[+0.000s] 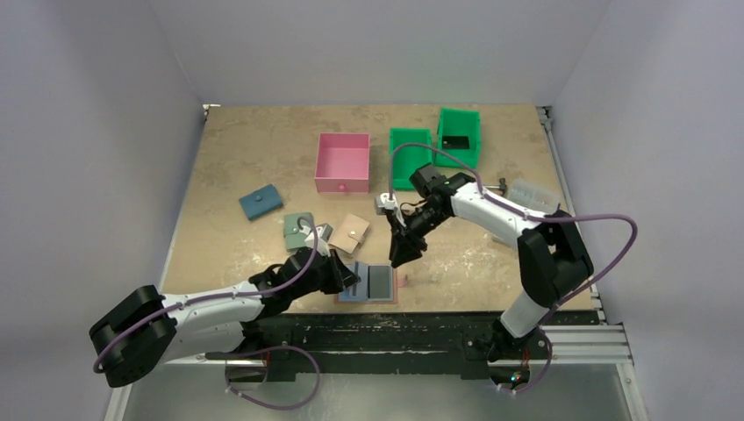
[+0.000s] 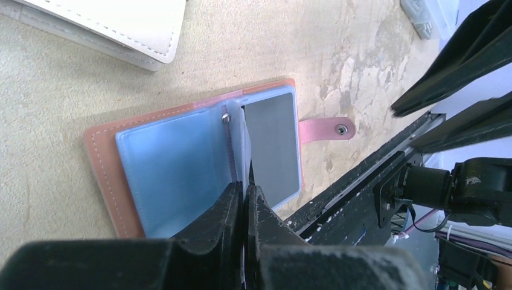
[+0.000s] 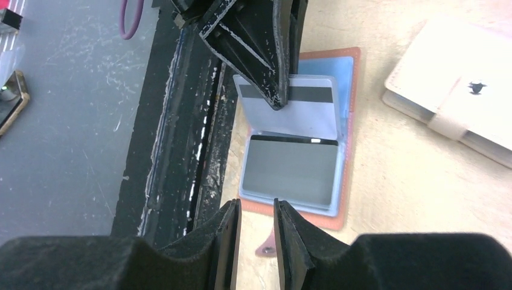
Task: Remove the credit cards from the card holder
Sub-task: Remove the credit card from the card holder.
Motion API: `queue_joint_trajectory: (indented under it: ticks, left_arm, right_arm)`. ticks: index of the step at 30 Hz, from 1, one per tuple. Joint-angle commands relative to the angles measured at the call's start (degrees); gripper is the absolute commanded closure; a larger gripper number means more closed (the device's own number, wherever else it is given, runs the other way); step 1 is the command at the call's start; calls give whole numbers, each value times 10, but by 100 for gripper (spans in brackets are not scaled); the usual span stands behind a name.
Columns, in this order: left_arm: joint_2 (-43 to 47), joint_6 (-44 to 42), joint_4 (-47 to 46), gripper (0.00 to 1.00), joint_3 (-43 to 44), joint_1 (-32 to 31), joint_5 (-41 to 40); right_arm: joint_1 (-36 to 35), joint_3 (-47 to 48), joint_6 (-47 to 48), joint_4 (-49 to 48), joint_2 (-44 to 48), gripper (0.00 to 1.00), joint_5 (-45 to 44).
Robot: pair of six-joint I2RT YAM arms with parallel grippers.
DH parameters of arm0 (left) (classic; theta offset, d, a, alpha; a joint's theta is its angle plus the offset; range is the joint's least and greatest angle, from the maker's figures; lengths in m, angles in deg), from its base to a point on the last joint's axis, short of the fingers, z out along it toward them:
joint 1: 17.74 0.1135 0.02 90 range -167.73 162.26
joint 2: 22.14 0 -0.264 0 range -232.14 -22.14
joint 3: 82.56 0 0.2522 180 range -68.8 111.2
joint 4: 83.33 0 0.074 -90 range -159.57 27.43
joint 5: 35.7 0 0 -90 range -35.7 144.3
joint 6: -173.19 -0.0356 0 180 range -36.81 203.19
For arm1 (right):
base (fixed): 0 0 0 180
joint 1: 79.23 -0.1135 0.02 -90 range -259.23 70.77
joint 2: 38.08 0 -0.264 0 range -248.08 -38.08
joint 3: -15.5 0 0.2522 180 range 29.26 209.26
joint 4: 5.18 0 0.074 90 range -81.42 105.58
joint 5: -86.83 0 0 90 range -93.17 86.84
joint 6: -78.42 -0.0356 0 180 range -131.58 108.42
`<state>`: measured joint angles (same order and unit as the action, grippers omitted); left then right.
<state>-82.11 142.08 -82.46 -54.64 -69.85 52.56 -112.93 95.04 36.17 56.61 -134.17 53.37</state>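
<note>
The card holder [image 1: 383, 285] lies open at the table's front edge, terracotta outside [image 2: 99, 157] with light blue sleeves. My left gripper [image 2: 244, 191] is shut on the middle clear sleeve and holds it upright. In the right wrist view that sleeve carries a pale grey credit card [image 3: 302, 115] with a black stripe, and the left fingertips [image 3: 276, 90] pinch its edge. A dark credit card [image 3: 291, 172] lies flat in the sleeve beside it [image 2: 272, 148]. My right gripper [image 3: 256, 211] hovers above the holder's snap strap [image 3: 265, 249], jaws slightly apart with nothing between them [image 1: 405, 254].
Behind the holder lie a beige wallet [image 1: 350, 232], a sage green wallet [image 1: 298, 230] and a blue wallet [image 1: 261, 203]. A pink box [image 1: 342, 162] and two green bins [image 1: 411, 156] [image 1: 459, 136] stand at the back. The black front rail [image 1: 395, 329] runs right beside the holder.
</note>
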Motion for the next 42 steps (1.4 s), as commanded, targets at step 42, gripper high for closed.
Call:
queue_joint_trajectory:
  ticks: [42]
  left_arm:
    - [-270, -62, -369, 100, 70, 3, 3]
  right_arm:
    - [93, -14, -50, -43, 39, 64, -6]
